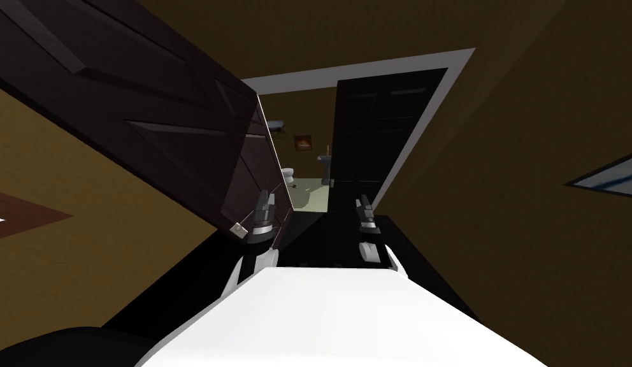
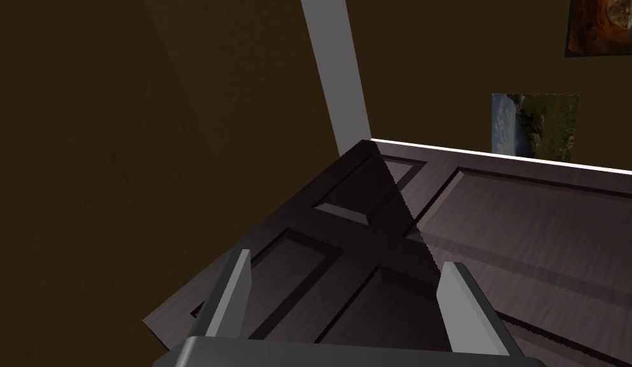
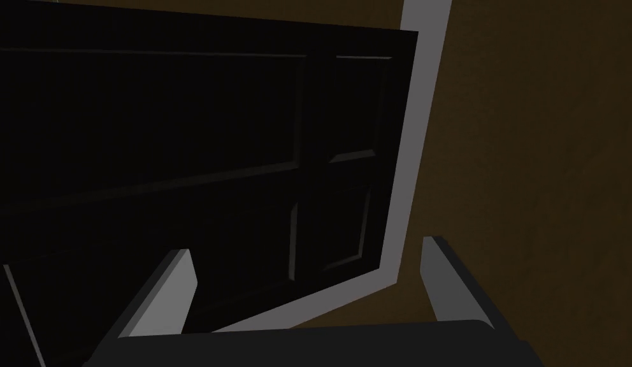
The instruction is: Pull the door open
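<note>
**Brown panelled door (image 1: 149, 108) standing open, both hands empty**

Head view: the door leaf stands clear of the white frame (image 1: 372, 67), angled out on the robot's left side. Its free edge points toward the two arms. A small grey fitting (image 1: 238, 230) sits at the leaf's near corner, just beside the left hand (image 1: 264, 202).

Left hand: fingers (image 2: 235, 293) apart, nothing between them. Its wrist view looks along the leaf's recessed panels, which lie beyond the fingertips. Whether it touches the door cannot be told.

Right hand (image 1: 363, 207): fingers apart, holding nothing, well apart from the brown door. It faces a second, near-black door leaf (image 3: 181, 127), which stands in the right part of the opening against the frame.

Through the gap between the two leaves:
- pale floor (image 1: 308, 199)
- toilet (image 1: 288, 173)
- pedestal basin (image 1: 324, 167)
- small framed picture (image 1: 302, 143) on the ochre wall (image 1: 295, 115)

The left wrist view shows the same framed picture and one more on the wall past the door's top edge
</note>
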{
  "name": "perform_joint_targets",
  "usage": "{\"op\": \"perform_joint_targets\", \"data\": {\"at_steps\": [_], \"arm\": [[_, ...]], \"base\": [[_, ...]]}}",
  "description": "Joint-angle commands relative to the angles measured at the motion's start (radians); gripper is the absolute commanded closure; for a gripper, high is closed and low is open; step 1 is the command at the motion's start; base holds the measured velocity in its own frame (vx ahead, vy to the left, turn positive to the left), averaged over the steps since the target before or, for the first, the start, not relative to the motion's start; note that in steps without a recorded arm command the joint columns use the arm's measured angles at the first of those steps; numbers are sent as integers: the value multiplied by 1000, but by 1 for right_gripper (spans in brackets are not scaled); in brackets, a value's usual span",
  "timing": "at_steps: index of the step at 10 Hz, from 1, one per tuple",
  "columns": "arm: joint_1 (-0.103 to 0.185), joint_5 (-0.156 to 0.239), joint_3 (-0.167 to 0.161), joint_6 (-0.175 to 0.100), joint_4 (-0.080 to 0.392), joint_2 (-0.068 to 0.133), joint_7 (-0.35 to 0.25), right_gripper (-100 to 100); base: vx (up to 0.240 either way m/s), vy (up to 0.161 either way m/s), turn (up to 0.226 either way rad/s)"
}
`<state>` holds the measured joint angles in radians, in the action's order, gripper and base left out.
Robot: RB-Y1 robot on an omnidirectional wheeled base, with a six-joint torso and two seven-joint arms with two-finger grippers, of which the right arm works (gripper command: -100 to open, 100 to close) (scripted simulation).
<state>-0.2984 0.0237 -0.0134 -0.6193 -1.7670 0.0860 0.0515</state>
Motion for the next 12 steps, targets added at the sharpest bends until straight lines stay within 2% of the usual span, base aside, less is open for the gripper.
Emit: {"op": "perform_joint_targets", "data": {"at_steps": [1,12], "arm": [[21,4,5,-5,46,4,-4,-100],[128,31,28,-52,337,28,-30,-100]], "base": [[95,33,21],[102,13,20]]}}
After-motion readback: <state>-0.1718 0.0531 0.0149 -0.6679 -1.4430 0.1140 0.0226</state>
